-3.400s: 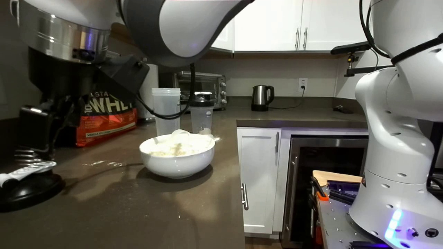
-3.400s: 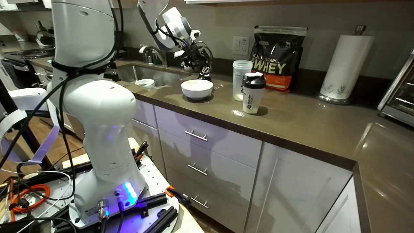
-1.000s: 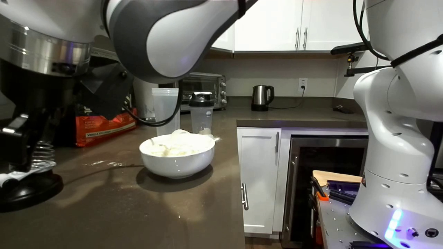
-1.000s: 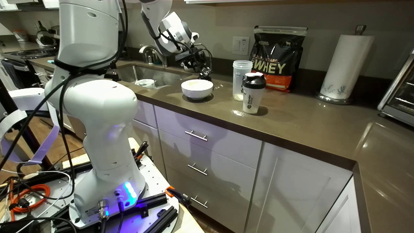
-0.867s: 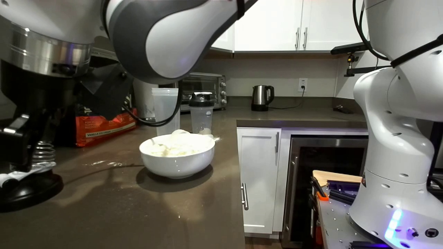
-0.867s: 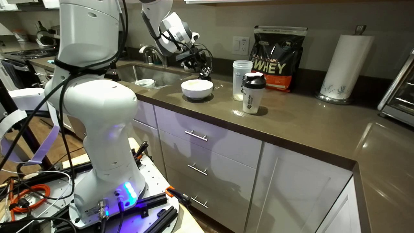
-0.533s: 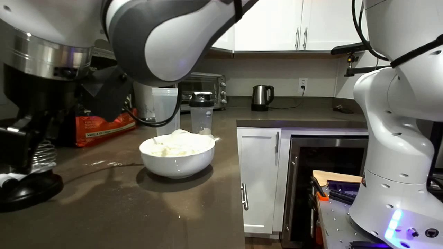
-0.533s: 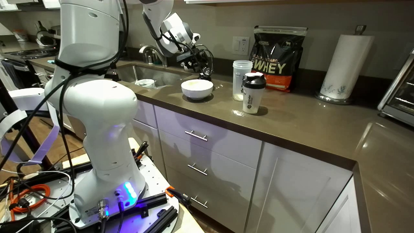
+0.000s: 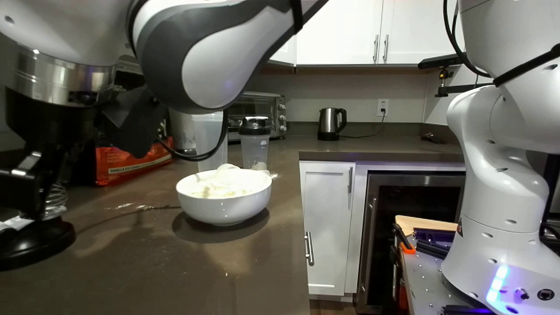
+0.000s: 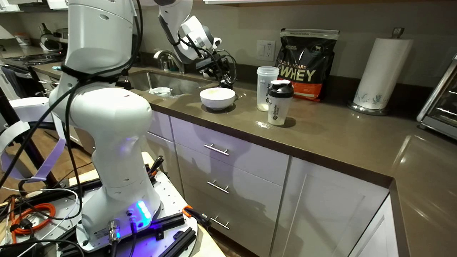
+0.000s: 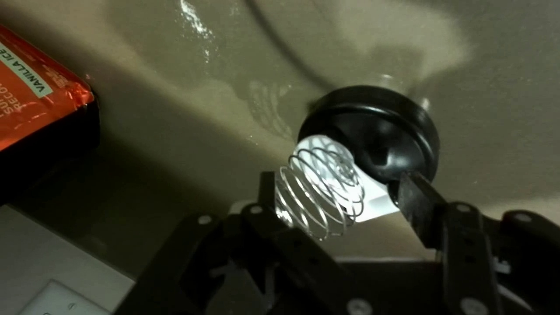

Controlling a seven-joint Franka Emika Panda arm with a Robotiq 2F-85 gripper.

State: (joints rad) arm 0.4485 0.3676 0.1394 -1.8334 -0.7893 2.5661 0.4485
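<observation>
Latest change: in an exterior view, your arm's steel collar (image 9: 57, 81) sits a touch lower than a moment ago, and the round black lid (image 9: 37, 244), lower left of the frame, has slid slightly toward the left edge; you have probably made contact, though nothing looks secured. Your claw (image 11: 337, 183), wrist frame, lower centre to right: fingers (image 11: 267, 190) standing partway apart, no grip visible. Wire whisk coil (image 11: 321, 192), one, centre of the same frame: lying tilted between the fingers, its left end against or nearly against the finger on that side, a gap showing on the other. Opposite finger (image 11: 418, 208): overlaps the lid's lower edge in this view; whether you touch the lid there cannot be told. White plastic piece (image 11: 372, 201), one: showing through the coil, just beside the lid. White bowl (image 9: 224, 211) of pale powder (image 9: 232, 181), centre-left of the exterior frame: unmoved, well apart from your claw.
</observation>
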